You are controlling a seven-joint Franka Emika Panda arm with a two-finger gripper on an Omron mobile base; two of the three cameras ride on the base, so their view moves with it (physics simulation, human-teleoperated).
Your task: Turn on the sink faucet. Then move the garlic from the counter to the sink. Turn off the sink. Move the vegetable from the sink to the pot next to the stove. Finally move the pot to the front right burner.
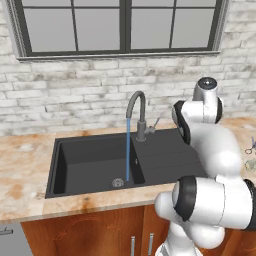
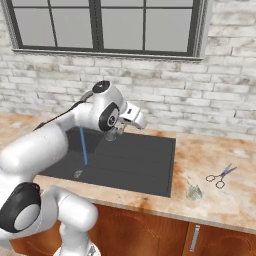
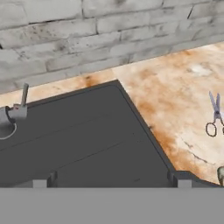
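The dark grey gooseneck faucet (image 1: 136,107) stands behind the black sink (image 1: 65,165), and a blue stream of water (image 1: 128,150) falls to the round drain (image 1: 118,182). Its thin side lever (image 1: 154,124) points up and to the right. My gripper (image 2: 140,121) hovers over the drainboard (image 2: 135,160) just right of the faucet base; it is open and holds nothing. In the hand view the fingertips (image 3: 46,179) stand wide apart above the drainboard, with the lever (image 3: 24,96) at the left. The small pale garlic (image 2: 194,192) lies on the counter (image 2: 215,200) right of the sink. The stove is out of view.
Scissors (image 2: 220,176) lie on the counter beyond the garlic, toward the wall. A white brick wall (image 1: 75,95) and a window (image 1: 120,25) rise behind the sink. Reddish-brown cabinets (image 1: 100,232) sit below. My own arm (image 1: 215,150) covers the right part of the left base view.
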